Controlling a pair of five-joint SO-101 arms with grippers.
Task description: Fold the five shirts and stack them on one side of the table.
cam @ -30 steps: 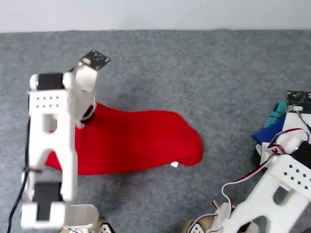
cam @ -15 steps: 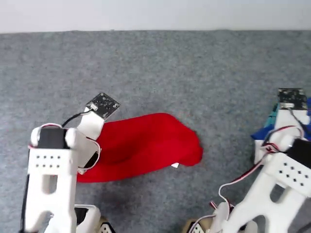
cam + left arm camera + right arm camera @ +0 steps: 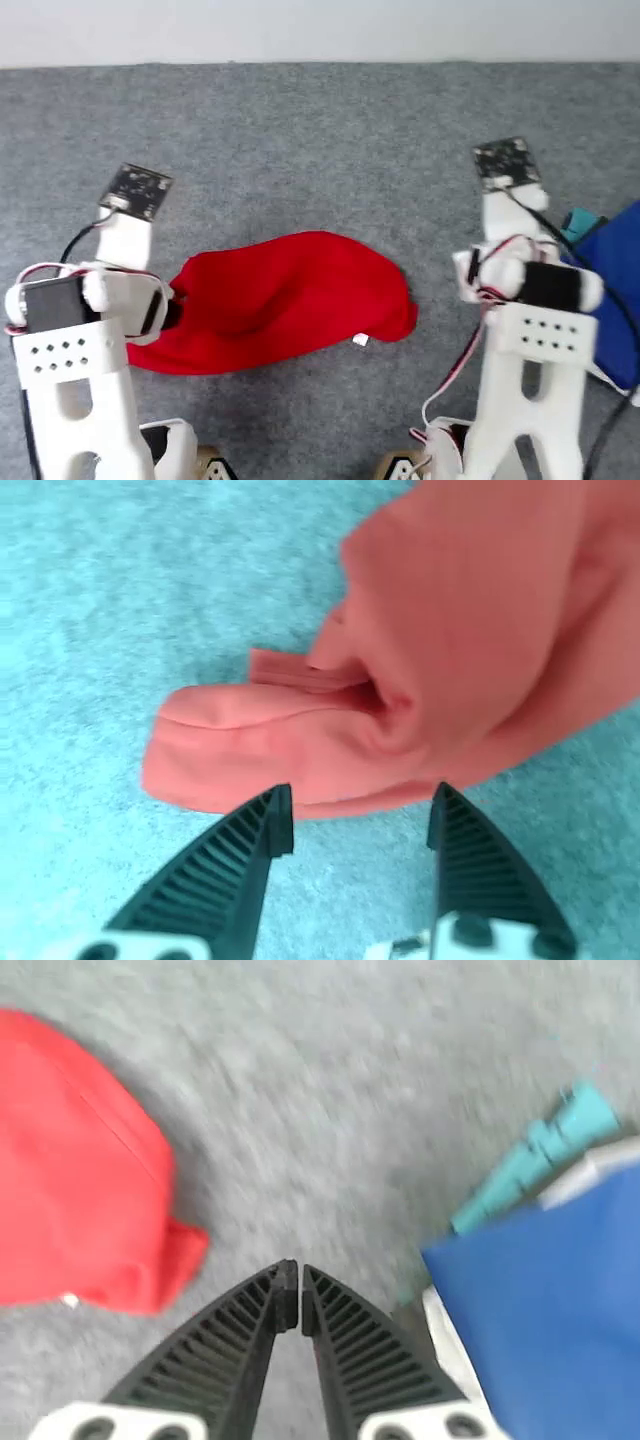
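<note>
A red shirt (image 3: pixel 285 300) lies in a rumpled oblong heap at lower centre of the high view, flat on the grey table cover (image 3: pixel 330 130), with a small white tag (image 3: pixel 360 340) showing at its lower right edge. At lower left the left arm (image 3: pixel 75 360) stands over the shirt's left end and hides it from above. The left wrist view takes in that end (image 3: pixel 450 660): a doubled-over hem and a deep crease in the cloth. The left gripper (image 3: pixel 360 795) hangs just above it with its fingers partly open and nothing between them.

The right arm (image 3: pixel 525 330) stands at lower right, apart from the red shirt, with bare cover between the two. Its wrist view shows the right gripper (image 3: pixel 298 1270) over the cover with its fingers drawn together at the tips, gripping nothing. The shirt's tagged end (image 3: pixel 80 1170) lies to one side of the gripper.

At the right edge of the high view a blue shirt (image 3: pixel 615 290) lies partly behind the right arm, with a teal garment (image 3: pixel 578 222) poking out just above it. The right wrist view shows the blue shirt (image 3: pixel 540 1300) resting on a strip of white cloth (image 3: pixel 443 1332), and the teal garment (image 3: pixel 530 1155) running out from beneath the pile
</note>
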